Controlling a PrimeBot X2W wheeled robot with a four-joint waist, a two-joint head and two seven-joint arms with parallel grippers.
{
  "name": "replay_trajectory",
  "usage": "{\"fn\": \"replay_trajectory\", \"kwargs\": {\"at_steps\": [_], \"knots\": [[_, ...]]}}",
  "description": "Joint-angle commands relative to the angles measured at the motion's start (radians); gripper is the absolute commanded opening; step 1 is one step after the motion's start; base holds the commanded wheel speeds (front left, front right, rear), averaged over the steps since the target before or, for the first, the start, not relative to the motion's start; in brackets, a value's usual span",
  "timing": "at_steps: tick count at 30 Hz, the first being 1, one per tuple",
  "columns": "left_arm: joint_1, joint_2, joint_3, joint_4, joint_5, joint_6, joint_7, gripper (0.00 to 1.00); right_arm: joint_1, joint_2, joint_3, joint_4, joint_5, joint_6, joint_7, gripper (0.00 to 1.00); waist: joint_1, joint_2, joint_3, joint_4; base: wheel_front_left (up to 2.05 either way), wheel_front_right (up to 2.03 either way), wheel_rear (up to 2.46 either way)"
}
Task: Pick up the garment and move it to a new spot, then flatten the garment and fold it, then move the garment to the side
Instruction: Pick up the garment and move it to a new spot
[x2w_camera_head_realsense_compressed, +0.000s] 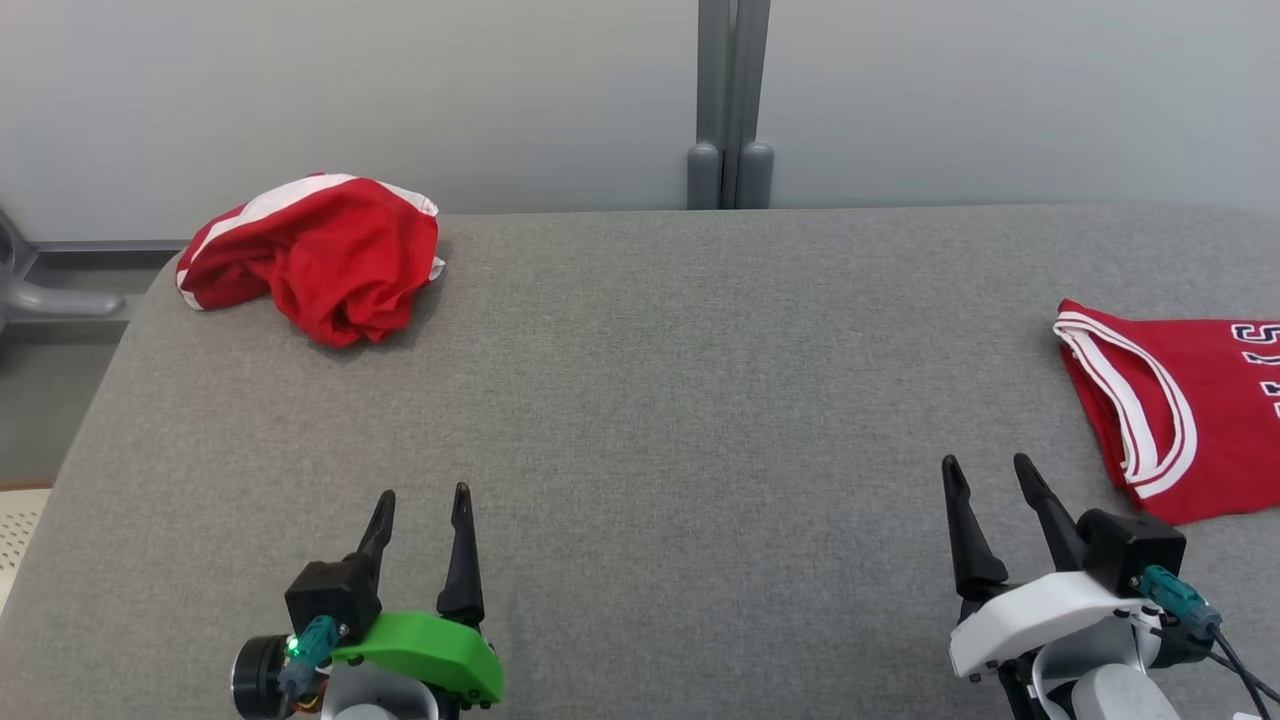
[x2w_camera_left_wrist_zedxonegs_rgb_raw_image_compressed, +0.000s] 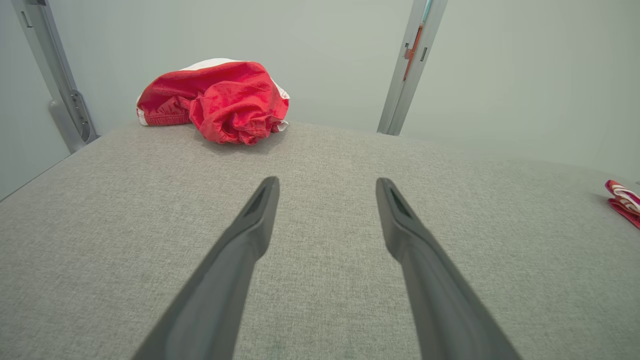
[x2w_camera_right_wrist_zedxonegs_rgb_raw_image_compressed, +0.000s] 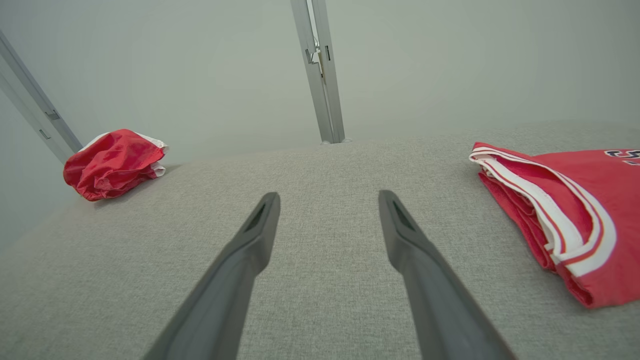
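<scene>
- I see the crumpled red garment (x2w_camera_head_realsense_compressed: 315, 255), possibly shorts, bunched at the far left corner of the grey padded table (x2w_camera_head_realsense_compressed: 650, 400).
- My left gripper (x2w_camera_head_realsense_compressed: 424, 492) hovers at the near left, fingers spread, holding nothing.
- My right gripper (x2w_camera_head_realsense_compressed: 985, 462) likewise gapes empty.
- A folded red jersey (x2w_camera_head_realsense_compressed: 1190, 400) lies flat just right of it.

Open grey surface (x2w_camera_head_realsense_compressed: 700, 400) between crumpled garment (x2w_camera_head_realsense_compressed: 315, 255), left, and folded jersey (x2w_camera_head_realsense_compressed: 1180, 410), right

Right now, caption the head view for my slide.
Left hand and right hand open over grey surface; crumpled red garment far left, folded red jersey right.
</scene>
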Motion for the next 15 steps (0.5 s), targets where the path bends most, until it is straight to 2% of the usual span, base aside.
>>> {"fn": "replay_trajectory", "kwargs": {"at_steps": [1, 6, 15], "knots": [[-0.010, 0.002, 0.003, 0.001, 0.011, -0.003, -0.003, 1.00, 0.015, -0.002, -0.003, -0.006, -0.006, -0.002, -0.005, 1.00, 0.0000, 0.0000, 0.001, 0.012, 0.00, 0.00, 0.00], [-0.029, 0.005, -0.002, -0.002, 0.019, -0.005, -0.003, 1.00, 0.016, -0.002, -0.012, -0.018, -0.014, -0.002, -0.009, 1.00, 0.0000, 0.0000, 0.004, 0.095, 0.00, 0.00, 0.00], [-0.045, 0.026, 0.015, -0.014, 0.019, 0.005, -0.002, 1.00, -0.006, -0.002, 0.007, -0.030, -0.002, -0.002, -0.017, 1.00, 0.0000, 0.0000, 0.016, 0.336, 0.00, 0.00, 0.00]]}}
